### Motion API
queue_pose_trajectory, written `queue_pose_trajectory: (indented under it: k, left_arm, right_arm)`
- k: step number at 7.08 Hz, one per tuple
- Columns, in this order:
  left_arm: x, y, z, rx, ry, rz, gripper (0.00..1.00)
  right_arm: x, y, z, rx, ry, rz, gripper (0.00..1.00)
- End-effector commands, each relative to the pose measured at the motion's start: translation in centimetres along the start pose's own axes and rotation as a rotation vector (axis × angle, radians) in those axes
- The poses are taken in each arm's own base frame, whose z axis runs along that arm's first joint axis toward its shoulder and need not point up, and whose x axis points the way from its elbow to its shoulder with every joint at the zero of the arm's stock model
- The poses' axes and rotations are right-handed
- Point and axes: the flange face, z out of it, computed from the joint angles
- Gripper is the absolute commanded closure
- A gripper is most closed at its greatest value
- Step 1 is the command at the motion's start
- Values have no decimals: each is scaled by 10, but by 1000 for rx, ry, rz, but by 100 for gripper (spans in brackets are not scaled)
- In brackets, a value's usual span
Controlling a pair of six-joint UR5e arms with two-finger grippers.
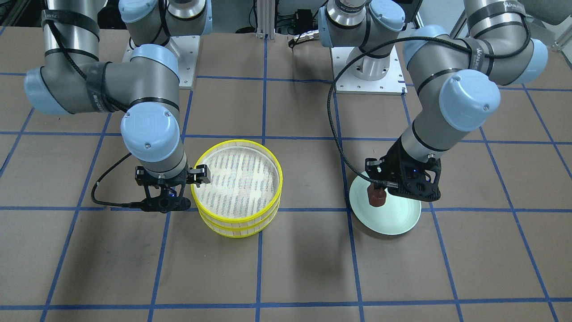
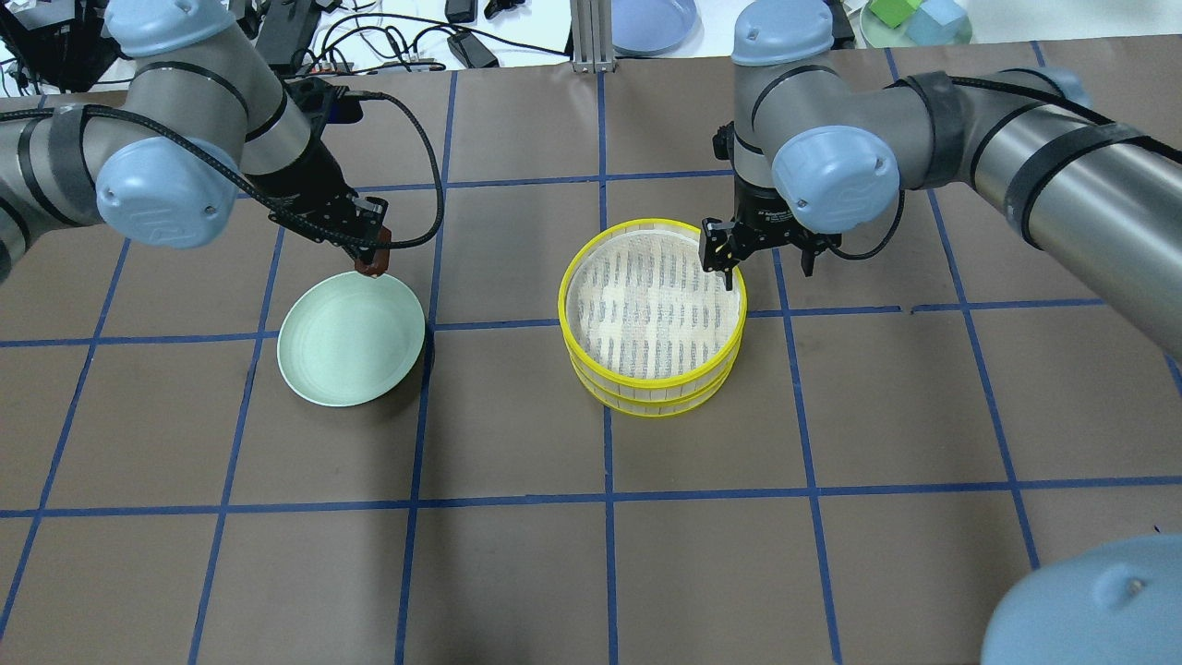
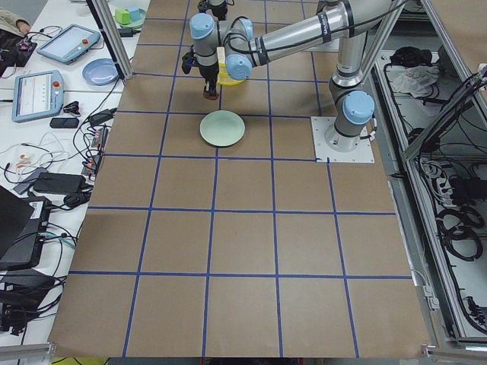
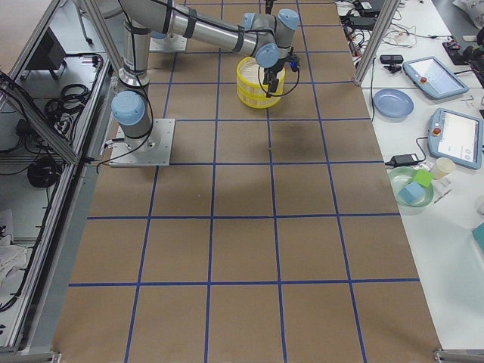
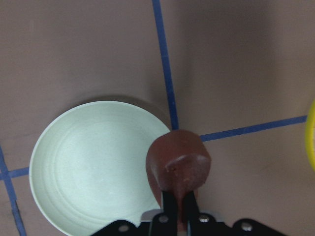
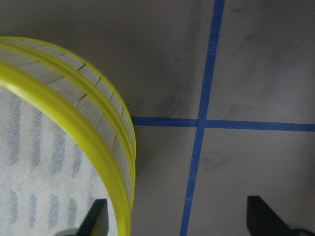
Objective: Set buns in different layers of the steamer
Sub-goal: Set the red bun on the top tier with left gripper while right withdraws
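The left gripper (image 2: 370, 255) is clamped on the reddish-brown bun (image 5: 178, 164), which sticks out past the fingertips. It hangs in the air over the far rim of the pale green plate (image 2: 346, 342), on the side toward the steamer, and is not resting on it.

The right gripper (image 2: 766, 263) has its fingers spread wide and holds nothing. It is above the wall of the upper tray (image 2: 651, 305) at the edge nearest that arm — one finger (image 6: 96, 220) hangs over the tray just inside the yellow rim, the other (image 6: 261, 219) outside, over the brown table (image 2: 831, 416). Neither finger touches the rim.

By count: one bun shows, the dark one in the left gripper. There are two steamer trays, the upper stacked squarely on the lower tray (image 1: 241, 231). The whitish slatted floor of the upper one lies open to view, while the inside of the lower is covered. There is one plate, well apart from the stack — less than a table square lies between them.
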Motion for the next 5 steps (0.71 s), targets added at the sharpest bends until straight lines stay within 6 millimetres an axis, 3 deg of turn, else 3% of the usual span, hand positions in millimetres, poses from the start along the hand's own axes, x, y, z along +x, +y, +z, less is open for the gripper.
queue_pose_trajectory:
  k: [1, 3, 5]
  left_arm:
    - [89, 24, -30, 55, 2, -88, 100]
    - [169, 35, -21, 52, 10, -176, 100]
    - [210, 41, -6, 57, 22, -247, 100]
  right_arm:
    - [25, 1, -18, 29, -15, 40, 0]
    - [31, 16, -49, 72, -22, 53, 0]
    - [41, 62, -103, 93, -23, 60, 0]
